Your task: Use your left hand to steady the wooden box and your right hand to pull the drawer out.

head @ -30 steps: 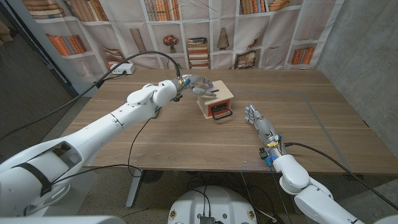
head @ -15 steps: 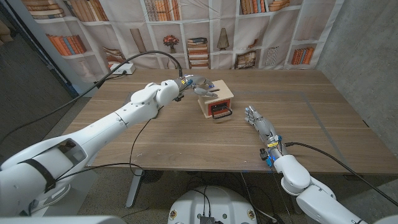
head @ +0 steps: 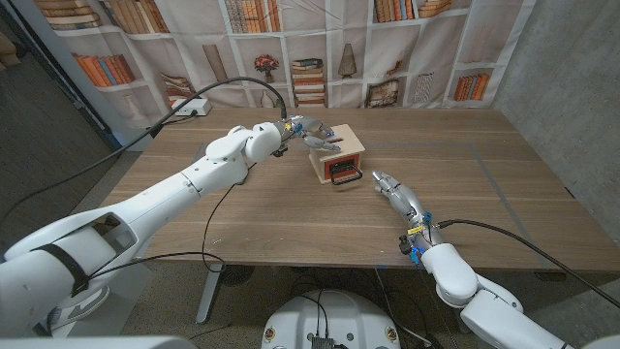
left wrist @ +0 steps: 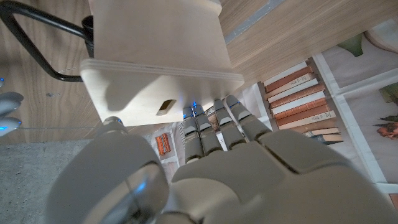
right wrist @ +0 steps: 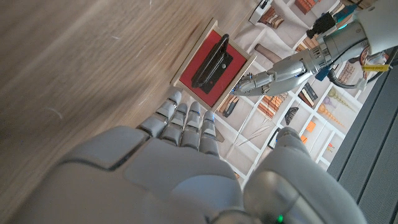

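The wooden box (head: 335, 155) sits mid-bench under the left robot hand (head: 320, 135), fingers pressing its top; the right robot hand (head: 392, 188), open beside it, should hook the drawer's black handle (head: 345, 175) and pull straight

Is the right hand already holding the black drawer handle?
No. The right hand is apart from the black handle, open above bare table.

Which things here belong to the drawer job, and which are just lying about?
Job:
- box, left hand on its top
- drawer with black handle, shut
- right hand, open, short of the handle

Lying about:
- white device with a black cable, at the table's far left
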Action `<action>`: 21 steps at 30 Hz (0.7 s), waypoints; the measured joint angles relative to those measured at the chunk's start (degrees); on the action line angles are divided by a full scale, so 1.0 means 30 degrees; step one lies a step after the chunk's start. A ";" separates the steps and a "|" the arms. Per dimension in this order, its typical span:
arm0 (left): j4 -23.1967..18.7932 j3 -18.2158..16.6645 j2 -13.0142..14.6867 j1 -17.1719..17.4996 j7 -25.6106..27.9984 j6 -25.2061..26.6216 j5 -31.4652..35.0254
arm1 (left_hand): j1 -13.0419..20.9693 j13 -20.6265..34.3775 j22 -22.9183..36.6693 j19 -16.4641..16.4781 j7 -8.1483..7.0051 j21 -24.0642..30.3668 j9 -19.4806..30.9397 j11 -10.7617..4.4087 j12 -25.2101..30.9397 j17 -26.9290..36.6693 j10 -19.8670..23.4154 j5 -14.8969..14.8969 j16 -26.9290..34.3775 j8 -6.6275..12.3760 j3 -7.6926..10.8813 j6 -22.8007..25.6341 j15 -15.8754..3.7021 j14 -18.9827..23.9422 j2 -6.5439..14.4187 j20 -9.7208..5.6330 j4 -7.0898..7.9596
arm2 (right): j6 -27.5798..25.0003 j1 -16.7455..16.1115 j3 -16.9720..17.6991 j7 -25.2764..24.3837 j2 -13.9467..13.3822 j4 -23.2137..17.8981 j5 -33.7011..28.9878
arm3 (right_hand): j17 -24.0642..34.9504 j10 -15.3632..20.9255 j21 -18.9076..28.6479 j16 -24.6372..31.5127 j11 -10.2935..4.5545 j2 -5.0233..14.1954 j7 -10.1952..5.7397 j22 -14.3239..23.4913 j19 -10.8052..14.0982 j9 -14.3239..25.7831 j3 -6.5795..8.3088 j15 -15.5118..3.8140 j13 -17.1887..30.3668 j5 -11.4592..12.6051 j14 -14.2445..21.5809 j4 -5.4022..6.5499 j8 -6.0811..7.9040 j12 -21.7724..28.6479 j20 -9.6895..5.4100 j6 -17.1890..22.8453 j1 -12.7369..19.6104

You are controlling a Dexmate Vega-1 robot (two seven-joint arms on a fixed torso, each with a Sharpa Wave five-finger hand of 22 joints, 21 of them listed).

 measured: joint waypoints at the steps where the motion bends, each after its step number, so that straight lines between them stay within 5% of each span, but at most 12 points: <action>1: -0.0049 -0.0005 0.0013 0.0044 -0.0014 0.0011 -0.0026 | 0.0001 -0.0006 0.0000 0.0118 0.0000 0.0000 -0.0012 -0.0002 0.0004 -0.0004 0.0002 0.0000 0.0001 0.0001 -0.0073 0.0000 -0.0025 0.0033 0.0000 0.0007 0.0012 | -0.0187 0.0073 -0.0108 -0.0092 -0.0022 -0.0044 -0.0362 | 0.0000 0.0015 0.0000 0.0000 -0.0015 0.0120 -0.0039 0.0012 0.0031 0.0001 0.0044 -0.0039 0.0000 0.0001 0.0039 -0.0043 0.0000 0.0000 -0.0031 0.0041 0.0120; 10: -0.0522 -0.0112 0.0185 0.0354 -0.0246 0.0101 -0.0343 | -0.0050 -0.0007 -0.0001 0.0196 -0.0076 -0.0001 -0.0045 -0.0002 0.0027 -0.0002 0.0002 -0.0001 0.0046 0.0023 -0.0104 0.0076 -0.0023 0.0086 -0.0049 -0.0009 0.0055 | -0.1603 0.0828 -0.1070 -0.1143 -0.0136 -0.0176 -0.3876 | 0.0053 0.0755 -0.0118 0.0000 -0.0553 0.1007 -0.0336 0.0011 0.0444 0.0100 0.0506 -0.0073 -0.0001 0.0000 0.0397 -0.0180 0.0071 0.0151 0.0031 0.0544 0.0845; 21: -0.0968 -0.0144 0.0318 0.0597 -0.0486 0.0303 -0.0401 | -0.0221 -0.0040 -0.0005 0.0193 -0.0071 -0.0004 -0.0043 0.0002 0.0021 0.0003 -0.0003 0.0102 -0.0032 0.0000 -0.0259 0.0070 -0.0025 0.0080 -0.0220 -0.0007 0.0054 | -0.3322 0.1813 -0.2204 -0.1724 -0.0488 -0.0230 -0.7944 | -0.0002 0.0743 -0.0261 0.0000 -0.0684 0.1278 -0.0537 0.0009 0.0472 0.0098 0.0722 -0.0072 0.0000 0.0000 0.0397 -0.0397 0.0070 0.0151 0.0002 0.0745 0.0971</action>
